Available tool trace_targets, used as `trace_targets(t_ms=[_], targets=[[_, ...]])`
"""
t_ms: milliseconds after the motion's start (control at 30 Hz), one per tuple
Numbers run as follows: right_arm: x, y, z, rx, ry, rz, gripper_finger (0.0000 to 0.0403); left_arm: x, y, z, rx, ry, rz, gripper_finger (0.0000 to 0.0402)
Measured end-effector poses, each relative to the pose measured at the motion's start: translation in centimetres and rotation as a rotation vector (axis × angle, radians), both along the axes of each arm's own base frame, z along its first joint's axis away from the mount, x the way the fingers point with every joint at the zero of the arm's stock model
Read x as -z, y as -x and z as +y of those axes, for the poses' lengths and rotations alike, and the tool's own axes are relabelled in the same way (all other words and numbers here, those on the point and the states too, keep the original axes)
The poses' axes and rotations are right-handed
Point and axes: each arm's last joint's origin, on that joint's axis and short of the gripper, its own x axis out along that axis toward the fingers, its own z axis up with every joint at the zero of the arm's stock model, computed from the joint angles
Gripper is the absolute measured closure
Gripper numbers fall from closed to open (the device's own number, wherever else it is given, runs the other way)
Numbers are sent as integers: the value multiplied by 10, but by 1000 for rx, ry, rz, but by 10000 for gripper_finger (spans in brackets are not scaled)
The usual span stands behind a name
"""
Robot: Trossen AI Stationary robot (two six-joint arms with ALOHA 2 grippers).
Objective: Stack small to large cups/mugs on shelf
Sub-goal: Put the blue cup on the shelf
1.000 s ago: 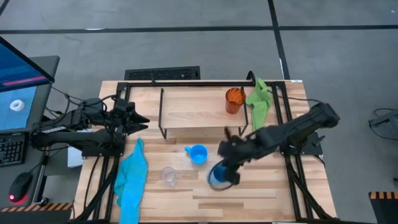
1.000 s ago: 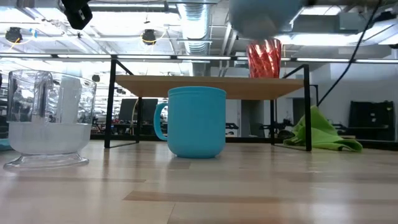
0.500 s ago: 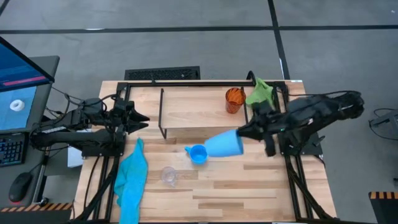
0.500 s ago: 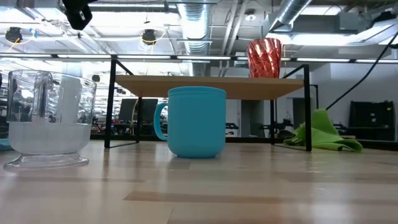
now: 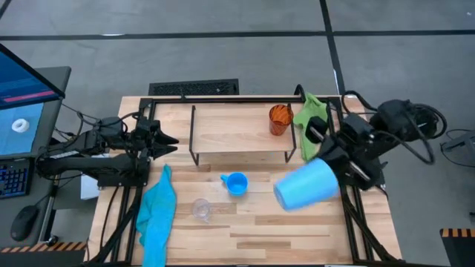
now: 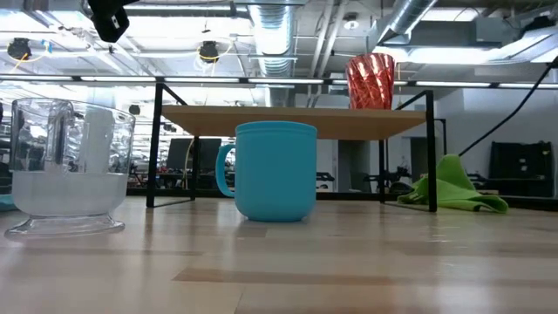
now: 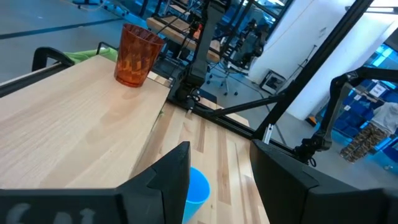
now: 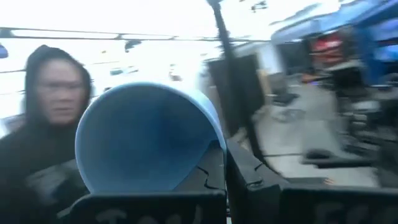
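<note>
My right gripper (image 5: pixel 334 167) is shut on the blue handleless cup (image 5: pixel 306 185), held high above the table's right half. The orange cup (image 5: pixel 280 119) stands on its base at the right end of the light-wood shelf (image 5: pixel 230 130). The light-blue mug (image 5: pixel 236 183) stands on the table in front of the shelf. The clear glass cup (image 5: pixel 201 209) stands nearer the front edge. My left gripper (image 5: pixel 169 141) is open and empty at the shelf's left end. My right gripper holds the blue cup by its wall; one finger (image 8: pixel 249 180) lies against the outside of the wall (image 8: pixel 214 140), and the other finger shows inside the cup's mouth. The cup lies tipped on its side in the hold, lifted well clear of the table.
A green cloth (image 5: pixel 310 119) lies at the shelf's right end and a blue cloth (image 5: pixel 157 211) at the front left. A person (image 8: pixel 53 118) shows in the room beyond the table. Bare table lies in front of the mug, toward the near right.
My right gripper has lifted the blue cup from just above the table beside the mug, carrying it up and toward the table's right edge. It has turned, so the cup now lies tipped on its side. The cup has left the low view.
</note>
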Motion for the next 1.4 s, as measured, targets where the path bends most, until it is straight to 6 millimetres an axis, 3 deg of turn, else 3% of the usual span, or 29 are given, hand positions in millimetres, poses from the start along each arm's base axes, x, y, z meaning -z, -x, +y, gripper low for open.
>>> trace_targets(t_ms=[167, 500, 800, 1200, 1400], targets=[[-2, 0, 13, -108, 37, -76, 395, 0, 0, 0, 0, 0, 0, 244], [2, -8, 35, -166, 79, -118, 395, 0, 0, 0, 0, 0, 0, 244], [4, -11, 40, -165, 106, -139, 395, 0, 0, 0, 0, 0, 1, 244], [3, -19, 24, -85, 107, -138, 395, 0, 0, 0, 0, -2, 1, 244], [-4, -25, -11, 181, 116, 13, 397, 0, 0, 0, 0, -3, 1, 244]])
